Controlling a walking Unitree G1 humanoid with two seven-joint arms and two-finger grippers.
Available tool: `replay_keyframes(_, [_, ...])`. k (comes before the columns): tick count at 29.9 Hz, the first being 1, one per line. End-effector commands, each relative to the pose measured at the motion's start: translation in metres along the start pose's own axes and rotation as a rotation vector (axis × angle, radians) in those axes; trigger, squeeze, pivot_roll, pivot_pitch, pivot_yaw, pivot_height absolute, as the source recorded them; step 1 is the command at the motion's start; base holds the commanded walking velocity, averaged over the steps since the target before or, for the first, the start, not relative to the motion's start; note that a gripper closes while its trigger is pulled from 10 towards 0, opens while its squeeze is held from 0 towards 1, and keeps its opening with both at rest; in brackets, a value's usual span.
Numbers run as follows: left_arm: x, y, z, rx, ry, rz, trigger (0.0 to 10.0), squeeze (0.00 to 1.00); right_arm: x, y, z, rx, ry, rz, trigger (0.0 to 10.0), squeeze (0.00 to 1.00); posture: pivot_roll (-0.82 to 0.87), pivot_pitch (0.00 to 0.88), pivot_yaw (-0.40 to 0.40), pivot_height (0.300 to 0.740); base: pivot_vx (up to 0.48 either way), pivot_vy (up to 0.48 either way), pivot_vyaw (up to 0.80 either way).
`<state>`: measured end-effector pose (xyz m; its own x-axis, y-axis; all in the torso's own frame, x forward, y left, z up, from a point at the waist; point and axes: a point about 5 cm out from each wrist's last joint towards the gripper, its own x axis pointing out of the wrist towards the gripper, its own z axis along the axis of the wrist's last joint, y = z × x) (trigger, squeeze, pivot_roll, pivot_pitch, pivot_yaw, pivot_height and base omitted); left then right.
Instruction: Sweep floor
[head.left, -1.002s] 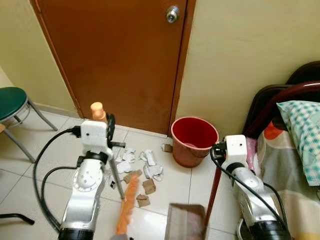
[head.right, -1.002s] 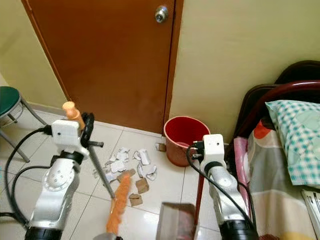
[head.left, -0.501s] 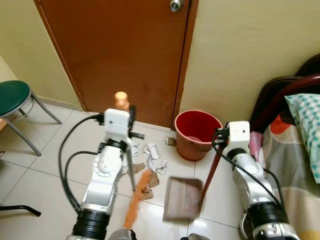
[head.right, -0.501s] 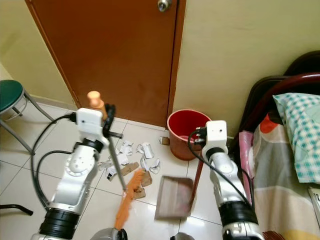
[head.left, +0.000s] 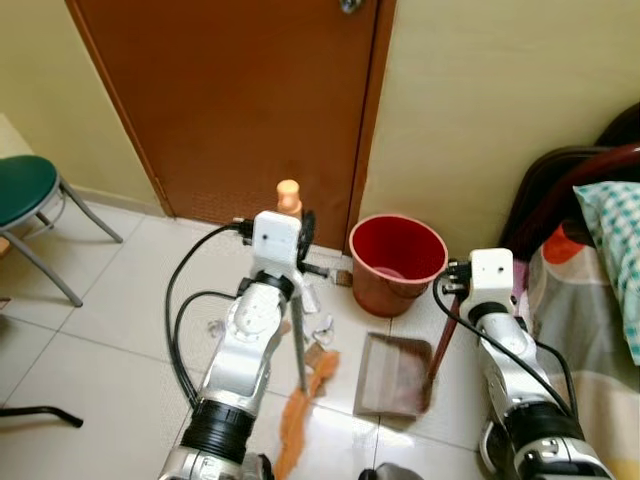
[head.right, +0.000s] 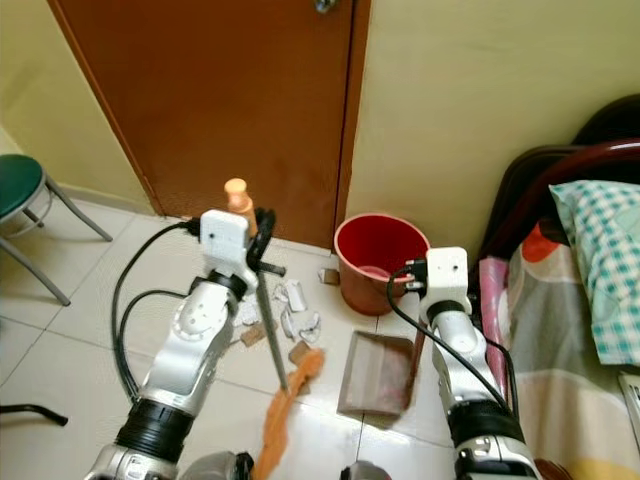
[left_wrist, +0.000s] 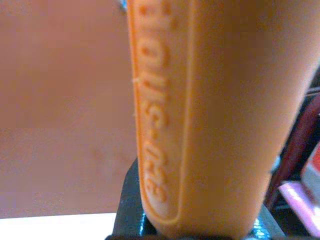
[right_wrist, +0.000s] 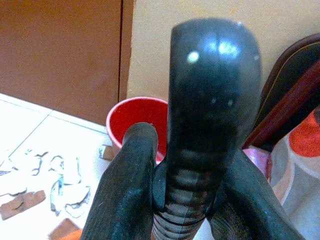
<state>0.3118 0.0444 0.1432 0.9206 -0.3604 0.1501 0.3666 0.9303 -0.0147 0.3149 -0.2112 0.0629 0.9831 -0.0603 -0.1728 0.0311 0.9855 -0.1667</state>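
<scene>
My left gripper (head.left: 303, 236) is shut on the broom's orange handle (left_wrist: 200, 115), just below its knob (head.left: 288, 191). The grey shaft slants down to the orange bristles (head.left: 301, 408) on the tile. Torn white and brown scraps (head.right: 296, 312) lie beside the bristles, partly hidden by my left arm. A brown dustpan (head.left: 396, 375) rests flat on the floor just right of the bristles. My right gripper (head.left: 451, 291) is shut on its dark upright handle (right_wrist: 212, 100), with black fingers (right_wrist: 122, 200) at either side. A red bucket (head.left: 397, 262) stands behind the dustpan against the wall.
The brown door (head.left: 230, 100) is straight ahead. A green stool (head.left: 25, 190) stands at the far left. A bed with a dark headboard (head.left: 565, 190) and a checked pillow (head.right: 605, 250) crowds my right side. Black cables (head.left: 180, 320) loop off my left arm.
The view has shifted. My left arm has swung the broom to the right, dragging the bristles and scraps toward the dustpan. The dustpan now lies closer to the bucket.
</scene>
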Motion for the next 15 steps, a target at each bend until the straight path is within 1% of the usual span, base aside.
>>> replay_keyframes(1, [0.008, -0.011, 0.012, -0.059, -0.048, -0.026, 10.0, 0.00, 0.000, -0.003, 0.003, -0.002, -0.025, -0.002, 10.0, 0.00, -0.02, 0.170, 0.002, 0.740, 0.000, 0.000, 0.00])
replay_keyframes(2, [0.010, -0.014, 0.013, -0.081, -0.051, -0.028, 10.0, 0.00, 0.000, -0.003, 0.003, -0.002, -0.025, -0.003, 10.0, 0.00, -0.02, 0.170, 0.002, 0.740, 0.000, 0.000, 0.00])
replay_keyframes(3, [0.010, -0.014, 0.013, -0.081, -0.051, -0.028, 10.0, 0.00, 0.000, -0.003, 0.003, -0.002, -0.025, -0.003, 10.0, 0.00, -0.02, 0.170, 0.002, 0.740, 0.000, 0.000, 0.00])
replay_keyframes(4, [0.012, -0.018, 0.016, -0.113, -0.061, -0.036, 10.0, 0.00, 0.000, -0.004, 0.002, -0.002, -0.024, -0.005, 10.0, 0.00, -0.02, 0.170, 0.002, 0.740, 0.000, 0.000, 0.00])
replay_keyframes(5, [0.015, -0.025, 0.022, -0.172, -0.084, -0.058, 10.0, 0.00, 0.000, -0.004, 0.001, -0.001, -0.025, -0.006, 10.0, 0.00, -0.02, 0.170, 0.003, 0.740, 0.000, 0.000, 0.00])
replay_keyframes(6, [0.016, -0.030, 0.026, -0.211, -0.100, -0.074, 10.0, 0.00, 0.000, -0.004, 0.001, 0.000, -0.025, -0.006, 10.0, 0.00, -0.02, 0.170, 0.003, 0.740, 0.000, 0.000, 0.00])
replay_keyframes(8, [0.019, -0.042, 0.041, -0.305, -0.145, -0.118, 10.0, 0.00, -0.001, -0.003, -0.001, 0.004, -0.023, -0.007, 10.0, 0.00, -0.02, 0.167, 0.006, 0.740, 0.000, 0.000, 0.00])
replay_keyframes(9, [0.020, -0.044, 0.044, -0.313, -0.157, -0.127, 10.0, 0.00, -0.001, -0.003, -0.001, 0.006, -0.022, -0.006, 10.0, 0.00, -0.01, 0.165, 0.008, 0.740, 0.000, 0.000, 0.00])
replay_keyframes(11, [0.020, -0.043, 0.049, -0.327, -0.175, -0.124, 10.0, 0.00, -0.001, -0.001, -0.001, 0.007, -0.022, -0.006, 10.0, 0.00, -0.01, 0.164, 0.009, 0.740, 0.000, 0.000, 0.00])
replay_keyframes(12, [0.020, -0.040, 0.053, -0.329, -0.188, -0.114, 10.0, 0.00, -0.001, -0.001, -0.001, 0.007, -0.022, -0.006, 10.0, 0.00, -0.01, 0.163, 0.010, 0.740, 0.000, 0.000, 0.00])
replay_keyframes(13, [0.020, -0.040, 0.053, -0.329, -0.188, -0.114, 10.0, 0.00, -0.001, -0.001, -0.001, 0.007, -0.022, -0.006, 10.0, 0.00, -0.01, 0.163, 0.010, 0.740, 0.000, 0.000, 0.00])
replay_keyframes(14, [0.021, -0.031, 0.059, -0.315, -0.212, -0.093, 10.0, 0.00, 0.000, 0.000, -0.001, 0.008, -0.022, -0.006, 10.0, 0.00, -0.01, 0.157, 0.012, 0.740, 0.000, 0.000, 0.00])
replay_keyframes(15, [0.021, -0.027, 0.062, -0.306, -0.224, -0.082, 10.0, 0.00, 0.000, 0.000, -0.001, 0.008, -0.022, -0.006, 10.0, 0.00, -0.01, 0.157, 0.012, 0.740, 0.000, 0.000, 0.00])
